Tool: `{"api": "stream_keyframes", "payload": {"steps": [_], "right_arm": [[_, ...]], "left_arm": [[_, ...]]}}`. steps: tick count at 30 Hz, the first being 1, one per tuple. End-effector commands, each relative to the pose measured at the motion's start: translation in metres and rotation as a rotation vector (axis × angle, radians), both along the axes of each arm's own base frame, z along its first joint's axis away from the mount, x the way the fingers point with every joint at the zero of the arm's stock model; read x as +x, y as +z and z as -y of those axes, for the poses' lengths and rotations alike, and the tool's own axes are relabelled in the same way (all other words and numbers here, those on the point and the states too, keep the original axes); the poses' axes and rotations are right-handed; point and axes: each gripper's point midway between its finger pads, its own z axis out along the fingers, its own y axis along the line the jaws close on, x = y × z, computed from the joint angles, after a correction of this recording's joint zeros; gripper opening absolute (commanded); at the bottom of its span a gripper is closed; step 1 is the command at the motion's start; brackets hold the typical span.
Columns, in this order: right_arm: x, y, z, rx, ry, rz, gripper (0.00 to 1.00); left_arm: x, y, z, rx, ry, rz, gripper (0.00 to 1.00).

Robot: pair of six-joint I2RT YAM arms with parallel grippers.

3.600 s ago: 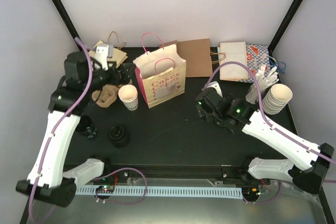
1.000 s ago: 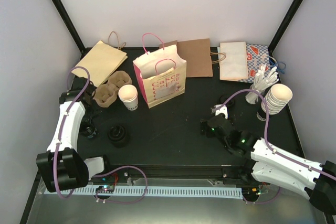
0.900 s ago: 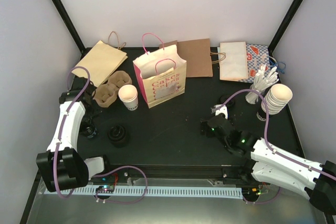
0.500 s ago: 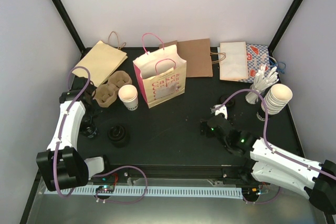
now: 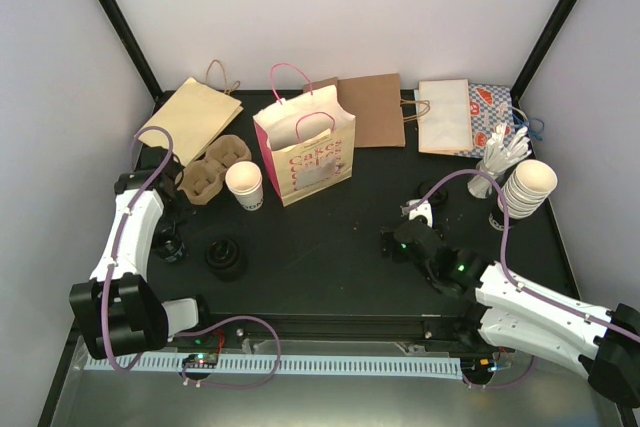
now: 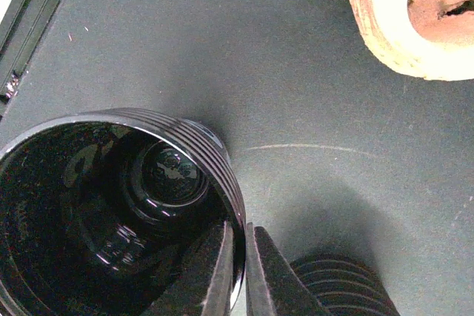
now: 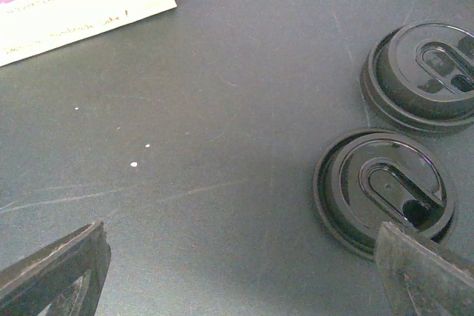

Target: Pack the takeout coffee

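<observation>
Takeout coffee (image 5: pixel 244 185) apparently upright, mouth upward.

**Left gripper pinched, right gripper spread wide**

The left arm (image 5: pixel 125 247) runs up the left edge of the overhead view, its wrist bent downward. The left gripper (image 6: pixel 241 253) has its jaws almost together on the wall of a black cup stack (image 6: pixel 111 205). The right arm (image 5: pixel 530 312) reaches from lower right toward centre, and the right gripper (image 7: pixel 237 279) has its jaws wide apart.

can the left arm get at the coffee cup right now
Probably not yet: the left gripper is shut on the wall of a black cup stack. Once freed, likely yes; the coffee cup stands nearby, uncovered.
</observation>
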Motion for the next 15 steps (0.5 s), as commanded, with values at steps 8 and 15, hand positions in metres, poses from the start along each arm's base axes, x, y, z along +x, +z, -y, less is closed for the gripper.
{"api": "stream_keyframes", "payload": {"steps": [8, 15], "right_arm": [[0.006, 0.008, 0.000, 0.022, -0.031, 0.028, 1.00], [0.007, 0.008, -0.001, 0.017, -0.028, 0.023, 1.00]], "left_arm": [[0.009, 0.013, 0.008, -0.042, -0.041, 0.084, 0.02], [0.005, 0.018, 0.006, -0.028, -0.034, 0.067, 0.01]]}}
